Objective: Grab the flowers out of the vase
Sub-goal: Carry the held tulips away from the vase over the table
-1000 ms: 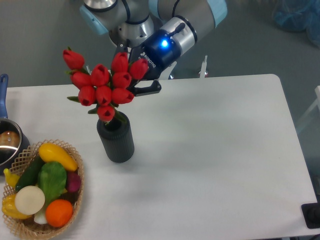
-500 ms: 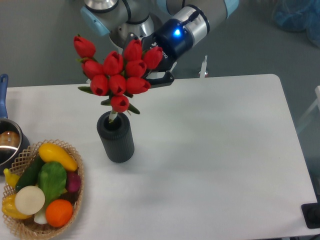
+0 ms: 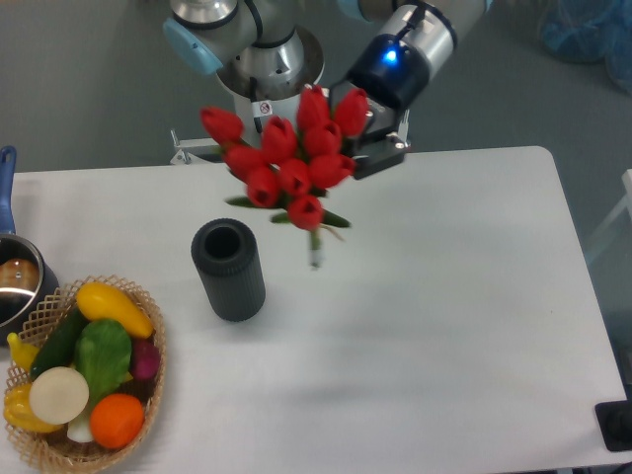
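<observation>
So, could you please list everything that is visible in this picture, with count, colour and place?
flowers: one bunch of red tulips with green leaves, lifted clear of the vase, held in the air above the table, stem end pointing down
vase: one, dark grey-black, ribbed, upright on the table left of centre, mouth empty
table: one, white, filling most of the view
wicker basket: one, tan, bottom left, holding colourful fruit and vegetables
pot: one, metal with a blue handle, at the left edge, partly cut off
robot arm: one, grey and light blue, top centre
hand: one, black, behind the flowers, fingers mostly hidden
</observation>
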